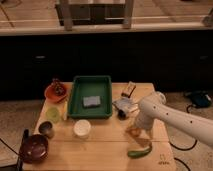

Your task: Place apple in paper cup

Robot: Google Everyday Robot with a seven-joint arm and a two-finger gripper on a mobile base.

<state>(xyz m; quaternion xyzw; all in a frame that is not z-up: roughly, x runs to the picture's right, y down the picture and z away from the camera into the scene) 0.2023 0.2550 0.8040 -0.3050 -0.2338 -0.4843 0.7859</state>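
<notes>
The white arm (172, 119) reaches in from the view's right, pincer (136, 131) pointing down, jaws wide.

Table (100, 145): pale wood, matt.
Tray (75, 100): green plastic, smooth, with a faint sheen.
Paper cup (82, 128): white paper, matt.
Apple (132, 131): red-orange skin, smooth.
My gripper (138, 131): low over the table's right side, right by the apple, fingers spread. I cannot tell what it is made of.
My arm (170, 117): white shell, smooth and glossy, like plastic.
Green cup (53, 114): translucent plastic.
Metal cup (46, 129): dark, dull metal.
Bowl (34, 148): dark red, glossy.
Chili (139, 151): green, waxy shine.
</notes>
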